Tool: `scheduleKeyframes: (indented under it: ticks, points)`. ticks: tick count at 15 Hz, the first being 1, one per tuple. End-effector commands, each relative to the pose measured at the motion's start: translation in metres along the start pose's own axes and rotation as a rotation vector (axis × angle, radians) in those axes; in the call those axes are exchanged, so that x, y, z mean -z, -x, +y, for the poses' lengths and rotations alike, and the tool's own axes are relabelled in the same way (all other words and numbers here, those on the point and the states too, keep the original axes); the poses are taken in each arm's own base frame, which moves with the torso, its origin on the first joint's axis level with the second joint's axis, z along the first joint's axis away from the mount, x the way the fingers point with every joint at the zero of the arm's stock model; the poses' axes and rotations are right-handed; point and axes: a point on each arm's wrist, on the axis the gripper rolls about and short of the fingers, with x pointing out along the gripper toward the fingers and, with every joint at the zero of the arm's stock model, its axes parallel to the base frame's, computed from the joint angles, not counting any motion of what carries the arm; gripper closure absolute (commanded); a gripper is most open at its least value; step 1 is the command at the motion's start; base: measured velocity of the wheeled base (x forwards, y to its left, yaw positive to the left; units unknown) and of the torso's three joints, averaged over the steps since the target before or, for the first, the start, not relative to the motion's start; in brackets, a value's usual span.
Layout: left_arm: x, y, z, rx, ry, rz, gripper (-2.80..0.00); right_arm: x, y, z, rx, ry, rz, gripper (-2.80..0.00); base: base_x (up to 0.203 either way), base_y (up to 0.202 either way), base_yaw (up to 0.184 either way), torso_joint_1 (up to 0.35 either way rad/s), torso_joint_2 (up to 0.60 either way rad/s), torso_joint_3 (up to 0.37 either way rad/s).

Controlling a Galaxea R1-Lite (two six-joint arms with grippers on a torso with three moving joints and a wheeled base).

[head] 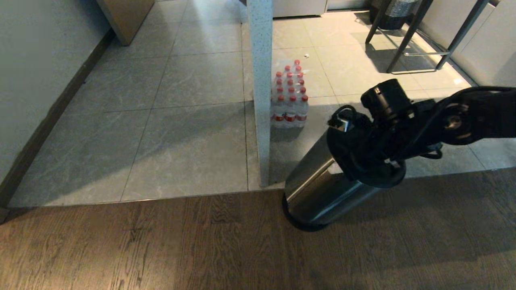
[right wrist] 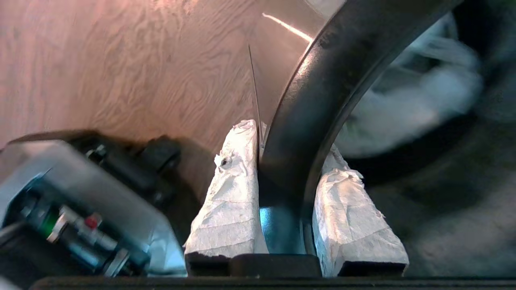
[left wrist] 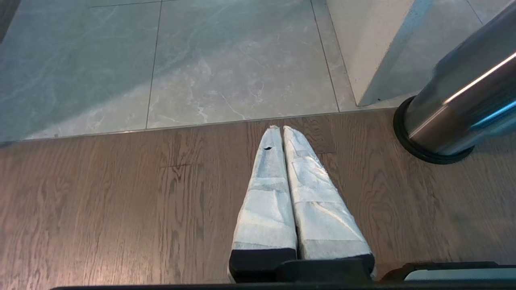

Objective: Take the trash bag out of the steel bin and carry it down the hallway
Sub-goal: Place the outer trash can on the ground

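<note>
The steel bin (head: 318,189) stands on the wooden floor, shiny with a black rim ring (head: 363,179) and a black base. My right gripper (head: 390,163) reaches over its top from the right. In the right wrist view the right gripper (right wrist: 288,141) is shut on the rim (right wrist: 322,80), one white-wrapped finger (right wrist: 229,193) outside and the other inside. The trash bag (right wrist: 403,108) shows only as a blurred white mass inside the bin. My left gripper (left wrist: 279,129) hangs shut and empty over the wood floor, left of the bin (left wrist: 455,108).
A white speckled post (head: 260,92) stands just behind the bin's left side. A pack of red-capped water bottles (head: 290,100) sits behind it on the grey tiles. Stool legs (head: 411,36) are at the back right. A wall with dark skirting (head: 48,117) runs along the left.
</note>
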Motion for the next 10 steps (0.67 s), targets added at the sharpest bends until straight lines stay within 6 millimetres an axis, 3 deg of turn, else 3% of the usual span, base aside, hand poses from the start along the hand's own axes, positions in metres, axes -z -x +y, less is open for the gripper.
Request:
scheduleKeyframes:
  ticks: [1, 7, 10]
  points:
    - [0.000, 0.000, 0.000, 0.000, 0.000, 0.000, 0.00, -0.007, 0.053, 0.002, 0.025, 0.011, -0.091, 0.00, 0.000, 0.000, 0.000, 0.000, 0.00, 0.000]
    - [0.000, 0.000, 0.000, 0.000, 0.000, 0.000, 0.00, -0.009, 0.154, 0.008, 0.074, 0.011, -0.222, 0.00, 0.000, 0.000, 0.000, 0.000, 0.00, 0.000]
    - [0.000, 0.000, 0.000, 0.000, 0.000, 0.000, 0.00, -0.002, 0.195, -0.004, 0.150, -0.025, -0.243, 0.00, 0.000, 0.000, 0.000, 0.000, 0.00, 0.000]
